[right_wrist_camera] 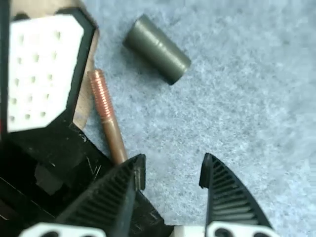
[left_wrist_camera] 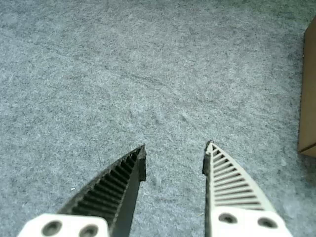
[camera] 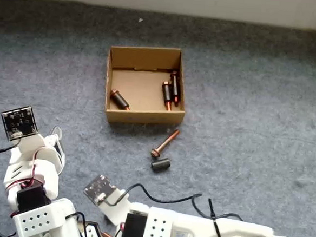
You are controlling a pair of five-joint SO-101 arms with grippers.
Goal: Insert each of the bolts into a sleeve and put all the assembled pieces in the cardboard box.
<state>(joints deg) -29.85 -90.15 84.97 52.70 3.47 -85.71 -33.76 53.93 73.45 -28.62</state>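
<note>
We see the left gripper [left_wrist_camera: 175,159] open above the carpet [left_wrist_camera: 148,74], and the right gripper [right_wrist_camera: 173,170] open too, empty, just beside a bolt [right_wrist_camera: 106,116] and near a loose sleeve [right_wrist_camera: 157,48].

Grey surface [camera: 267,104], short matted nap, mottled light and dark. Along the surface's far edge runs a pale strip [camera: 209,3], wall or skirting, cannot tell which. One small white speck [camera: 140,20] lies on the surface near that edge.
</note>
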